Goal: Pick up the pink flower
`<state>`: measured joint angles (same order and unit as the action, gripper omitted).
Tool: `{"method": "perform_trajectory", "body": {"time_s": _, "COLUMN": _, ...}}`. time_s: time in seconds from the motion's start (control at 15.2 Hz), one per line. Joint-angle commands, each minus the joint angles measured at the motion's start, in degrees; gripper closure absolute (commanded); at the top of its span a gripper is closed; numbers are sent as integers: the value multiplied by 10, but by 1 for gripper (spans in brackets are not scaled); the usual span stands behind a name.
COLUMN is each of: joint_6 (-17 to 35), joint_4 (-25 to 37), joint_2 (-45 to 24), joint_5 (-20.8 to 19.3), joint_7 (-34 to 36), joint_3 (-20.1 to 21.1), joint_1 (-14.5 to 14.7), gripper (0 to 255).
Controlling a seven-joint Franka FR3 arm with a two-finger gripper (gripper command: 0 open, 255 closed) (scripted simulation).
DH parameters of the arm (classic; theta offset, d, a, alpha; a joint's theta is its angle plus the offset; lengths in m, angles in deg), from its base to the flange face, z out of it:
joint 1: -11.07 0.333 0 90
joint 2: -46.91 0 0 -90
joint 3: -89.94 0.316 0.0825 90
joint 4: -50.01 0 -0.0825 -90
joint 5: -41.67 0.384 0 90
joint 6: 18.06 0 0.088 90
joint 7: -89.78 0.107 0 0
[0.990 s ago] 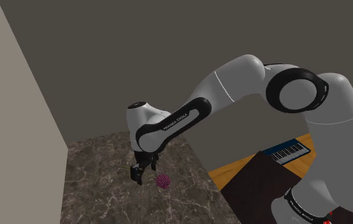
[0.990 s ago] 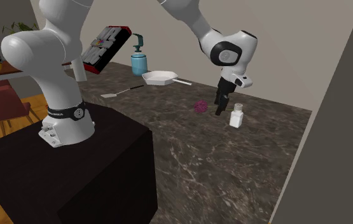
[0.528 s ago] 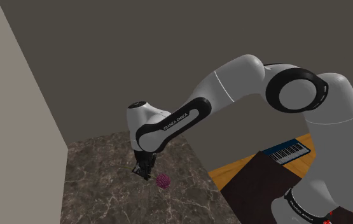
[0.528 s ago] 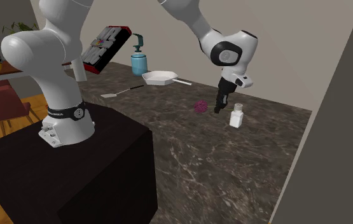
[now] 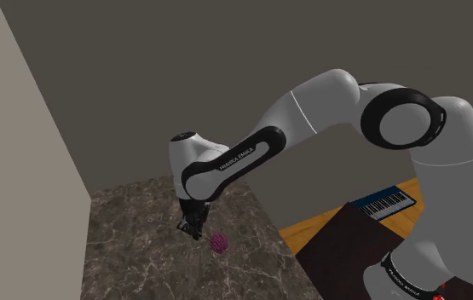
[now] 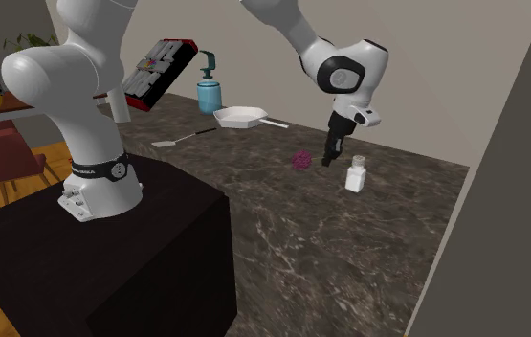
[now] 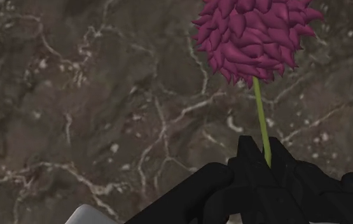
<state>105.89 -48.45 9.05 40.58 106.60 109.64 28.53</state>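
- The dark veined marble counter [image 6: 282,230] lies bare across its near half in the second exterior view. Its edge there drops off beside the black stand [image 6: 110,258].
- A pale wall [image 5: 21,128] closes the counter on the shoulder view's left, and a grey wall stands behind it.
- The white arm [image 5: 311,111] reaches down to the middle of the counter, wrist bent and hand pointing downward.
- A white pan [image 6: 242,117] and a blue soap dispenser [image 6: 210,93] stand well apart from the hand, toward the second exterior view's left.
- The black gripper [image 7: 262,167] has its fingers drawn together, pinching the thin green stem [image 7: 261,121] between their tips.
- A small white bottle [image 6: 354,177] stands upright near the gripper [image 6: 328,161], on the second exterior view's right, not touching it.
- The pink flower [image 7: 251,35] is low over the counter. Its long axis runs straight out from the fingertips, with the spiky magenta head pointing away from them. In the shoulder view the head [image 5: 218,244] sits just beside the gripper [image 5: 194,230]. I cannot tell whether it touches the marble.
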Motion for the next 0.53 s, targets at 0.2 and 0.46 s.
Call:
{"method": "perform_trajectory", "body": {"time_s": 0.2, "joint_6": -26, "joint_4": 1, "joint_2": 25, "joint_5": 6, "joint_7": 1, "joint_3": 5, "joint_1": -4, "gripper": 255}}
{"method": "perform_trajectory", "body": {"time_s": 0.46, "joint_6": -47, "joint_4": 4, "joint_2": 44, "joint_5": 11, "joint_7": 1, "joint_3": 9, "joint_1": -7, "gripper": 255}}
